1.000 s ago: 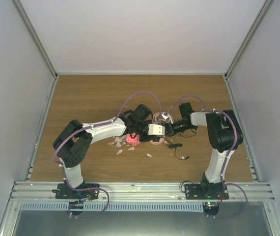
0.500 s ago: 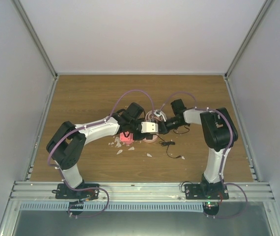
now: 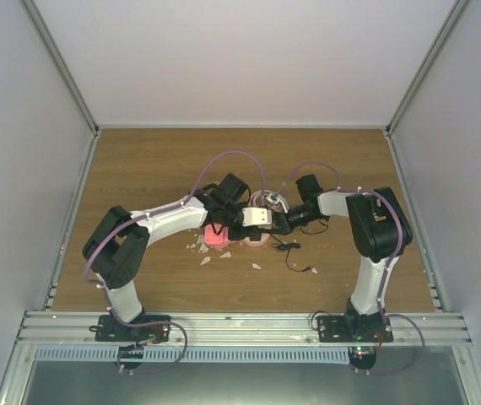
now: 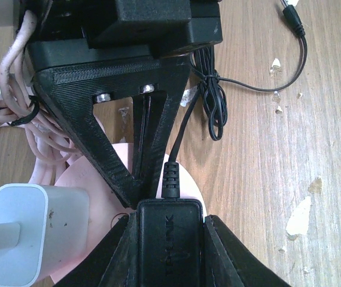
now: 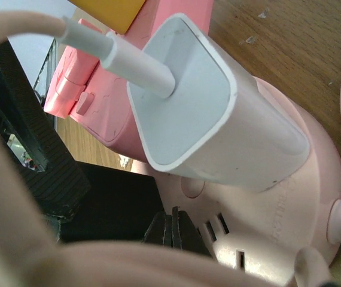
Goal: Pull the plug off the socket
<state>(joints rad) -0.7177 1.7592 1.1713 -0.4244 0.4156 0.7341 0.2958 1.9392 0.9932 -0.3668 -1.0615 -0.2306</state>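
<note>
Clamped between the left gripper fingers: the black plug, seated in the pink socket. Beside it on the socket, a white charger. Pressed onto the socket's top, the right gripper, tips together. Right of the socket, a thin black cable, then bare table. Left of the socket, a pink block.

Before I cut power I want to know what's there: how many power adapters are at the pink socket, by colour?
white adapter: 1
black adapter: 1
Total: 2
</note>
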